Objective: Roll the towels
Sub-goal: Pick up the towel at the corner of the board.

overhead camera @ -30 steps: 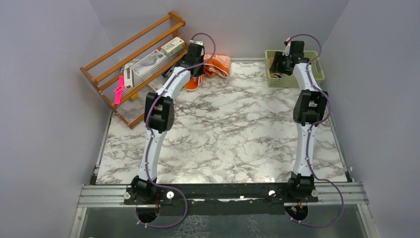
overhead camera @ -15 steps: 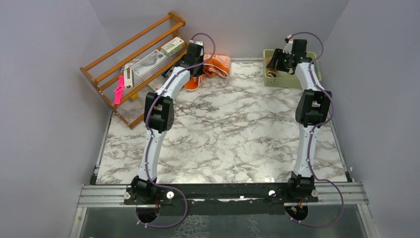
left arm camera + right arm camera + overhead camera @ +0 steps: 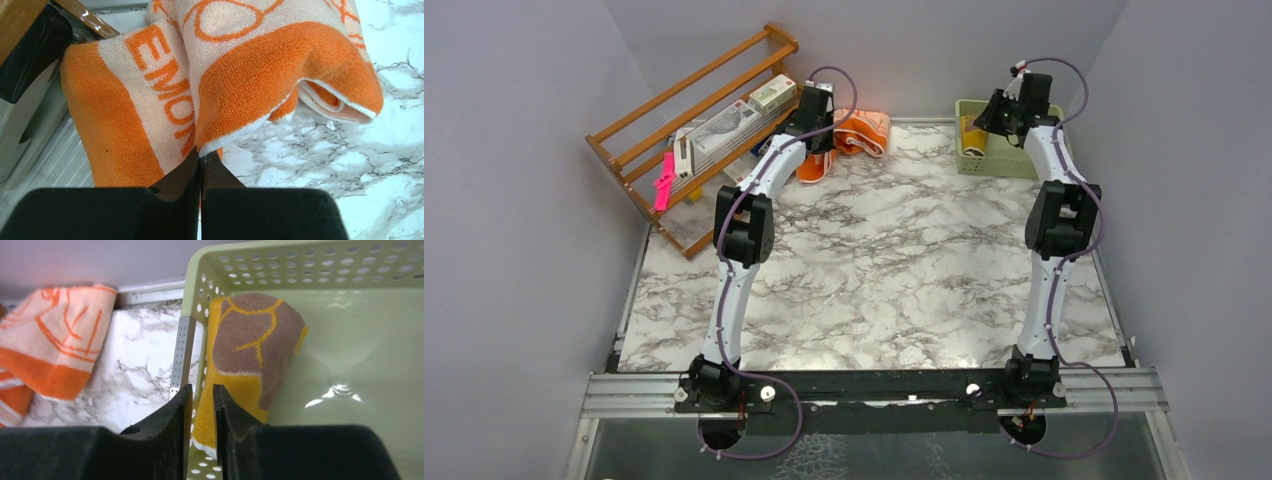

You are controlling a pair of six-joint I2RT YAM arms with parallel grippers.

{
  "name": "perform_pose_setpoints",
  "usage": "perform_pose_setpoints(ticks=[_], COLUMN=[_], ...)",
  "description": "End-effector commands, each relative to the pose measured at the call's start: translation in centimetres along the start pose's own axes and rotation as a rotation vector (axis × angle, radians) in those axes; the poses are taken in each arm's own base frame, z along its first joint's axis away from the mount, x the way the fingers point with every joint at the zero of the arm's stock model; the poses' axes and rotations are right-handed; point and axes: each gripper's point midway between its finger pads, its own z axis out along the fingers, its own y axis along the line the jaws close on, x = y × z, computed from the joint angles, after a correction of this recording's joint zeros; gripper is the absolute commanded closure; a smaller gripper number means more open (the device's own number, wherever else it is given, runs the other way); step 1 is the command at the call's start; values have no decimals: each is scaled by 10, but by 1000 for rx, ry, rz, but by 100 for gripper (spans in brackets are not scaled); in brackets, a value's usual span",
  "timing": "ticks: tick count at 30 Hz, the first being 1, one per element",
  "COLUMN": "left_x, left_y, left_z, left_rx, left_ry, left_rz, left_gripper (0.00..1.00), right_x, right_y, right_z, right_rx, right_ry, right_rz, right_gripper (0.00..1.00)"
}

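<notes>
The orange and pale peach towel (image 3: pixel 864 130) lies crumpled at the back of the marble table, with lettering showing in the left wrist view (image 3: pixel 165 95). My left gripper (image 3: pixel 821 150) (image 3: pixel 201 156) is shut on its white-stitched edge. A rolled yellow towel with a brown patch (image 3: pixel 250 340) lies inside the pale green basket (image 3: pixel 300 260) at the back right (image 3: pixel 1024 165); in the top view it (image 3: pixel 969 135) shows at the basket's left end. My right gripper (image 3: pixel 989 118) (image 3: pixel 202 390) hangs over the basket's left wall, jaws a narrow gap apart, holding nothing. The orange towel also shows in the right wrist view (image 3: pixel 55 350).
A wooden rack (image 3: pixel 694 130) with boxes and a pink object (image 3: pixel 664 180) leans at the back left, close to my left gripper. Grey walls close in the table on three sides. A metal strip (image 3: pixel 181 355) stands against the basket's left wall.
My right gripper has lifted up and back out of the basket, leaving the rolled yellow towel inside. My left arm has barely moved.
</notes>
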Motion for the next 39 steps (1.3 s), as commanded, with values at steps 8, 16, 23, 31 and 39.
perform_pose_setpoints(ticks=[8,16,23,31,39], left_x=[-19,-9,-3,5,7], left_y=[-4,-4,-1,1,-1], left_z=[-11,-4,-1,2,-1], left_rx=[30,35,30,30,40], left_ry=[-45,-24,-10,9,17], left_rz=[11,9,10,4,4], left_gripper=[100,100,100,100,100], right_x=[-29,0,14,36,22], right_y=[-55,-80,-86,-61,-28], right_z=[9,40,58,74,68], right_rx=[227,267,242,94,-4], right_ry=[-97,-35,-25,18,-7], right_rz=[24,0,-18,13,-18], right_gripper=[99,99,99,99,99])
